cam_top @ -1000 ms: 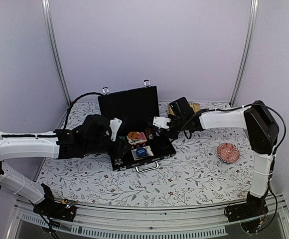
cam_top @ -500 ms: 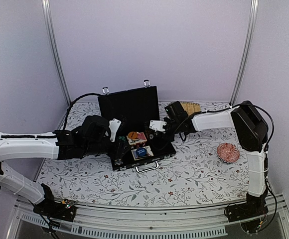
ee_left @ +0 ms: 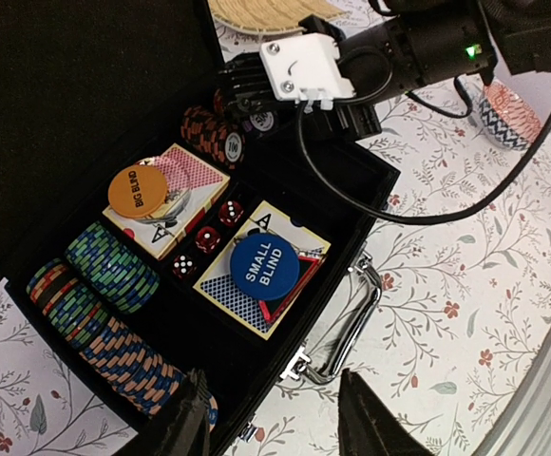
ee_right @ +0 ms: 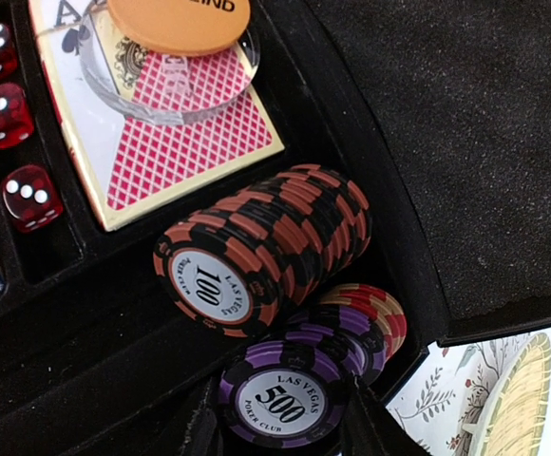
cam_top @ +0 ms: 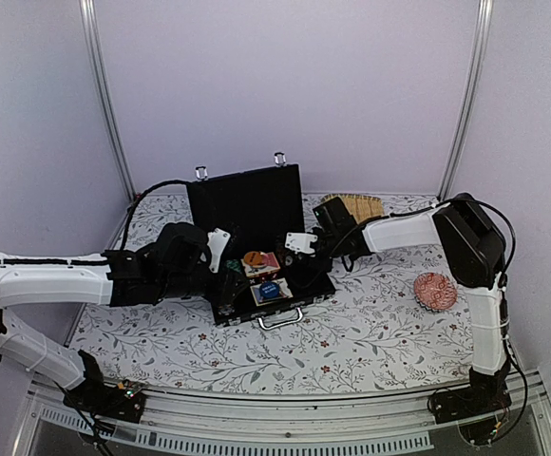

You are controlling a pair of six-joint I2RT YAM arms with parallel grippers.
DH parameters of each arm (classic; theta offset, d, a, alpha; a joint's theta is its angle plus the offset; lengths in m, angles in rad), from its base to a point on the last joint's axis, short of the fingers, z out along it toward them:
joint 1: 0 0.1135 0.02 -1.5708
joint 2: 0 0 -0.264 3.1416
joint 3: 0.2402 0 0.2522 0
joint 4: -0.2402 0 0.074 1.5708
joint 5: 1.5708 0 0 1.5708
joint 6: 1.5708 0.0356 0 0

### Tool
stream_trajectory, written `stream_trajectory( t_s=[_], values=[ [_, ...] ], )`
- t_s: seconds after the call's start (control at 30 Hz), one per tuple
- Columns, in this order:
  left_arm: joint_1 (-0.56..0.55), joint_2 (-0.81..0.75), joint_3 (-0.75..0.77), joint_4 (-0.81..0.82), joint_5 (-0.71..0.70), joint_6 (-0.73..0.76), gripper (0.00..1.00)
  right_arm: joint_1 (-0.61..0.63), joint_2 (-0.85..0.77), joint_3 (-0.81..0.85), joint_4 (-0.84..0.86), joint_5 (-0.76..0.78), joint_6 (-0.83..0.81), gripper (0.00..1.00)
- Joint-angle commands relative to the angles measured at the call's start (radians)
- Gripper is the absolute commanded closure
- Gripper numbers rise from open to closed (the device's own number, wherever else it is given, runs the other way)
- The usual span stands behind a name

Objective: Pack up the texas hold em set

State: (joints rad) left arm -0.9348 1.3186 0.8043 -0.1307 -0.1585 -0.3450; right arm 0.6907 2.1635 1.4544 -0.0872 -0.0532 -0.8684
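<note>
The black briefcase (cam_top: pixel 247 198) lies open on the table, lid upright. Its tray holds chip rows (ee_left: pixel 104 304), two card decks, red dice (ee_left: pixel 209 237), an orange disc (ee_left: pixel 138 190) and a blue disc (ee_left: pixel 264 268). My left gripper (cam_top: pixel 226 296) (ee_left: pixel 274 432) is open, straddling the case's front-left edge with nothing held. My right gripper (cam_top: pixel 301 271) (ee_right: pixel 280 427) reaches into the tray's right chip slot, open around a short stack of purple chips (ee_right: pixel 285 394) beside the orange-black chips (ee_right: pixel 256 247).
A woven straw mat (cam_top: pixel 351 204) lies behind the case on the right. A red patterned dish (cam_top: pixel 436 291) sits at the right of the table. The metal handle (ee_left: pixel 347 323) sticks out from the case's front edge.
The right arm has lowered its gripper into the case's right slot. The left arm has stayed still.
</note>
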Motion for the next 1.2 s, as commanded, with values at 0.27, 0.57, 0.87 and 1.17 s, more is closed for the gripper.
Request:
stream_trajectory(
  t_s=[0.27, 0.57, 0.87, 1.17],
  values=[
    [0.016, -0.017, -0.017, 0.030, -0.005, -0.006, 0.53, -0.003, 0.007, 0.010, 0.032, 0.025, 0.005, 0.46],
    [0.016, -0.019, -0.019, 0.029, -0.006, -0.005, 0.53, -0.003, -0.048, 0.001, -0.054, -0.040, -0.014, 0.40],
    [0.016, -0.018, -0.019, 0.028, -0.003, -0.001, 0.53, -0.003, -0.063, 0.048, -0.176, -0.100, -0.011, 0.39],
    [0.017, -0.028, -0.027, 0.030, -0.009, -0.002, 0.53, -0.011, -0.059, 0.081, -0.203, -0.114, 0.018, 0.51]
  ],
)
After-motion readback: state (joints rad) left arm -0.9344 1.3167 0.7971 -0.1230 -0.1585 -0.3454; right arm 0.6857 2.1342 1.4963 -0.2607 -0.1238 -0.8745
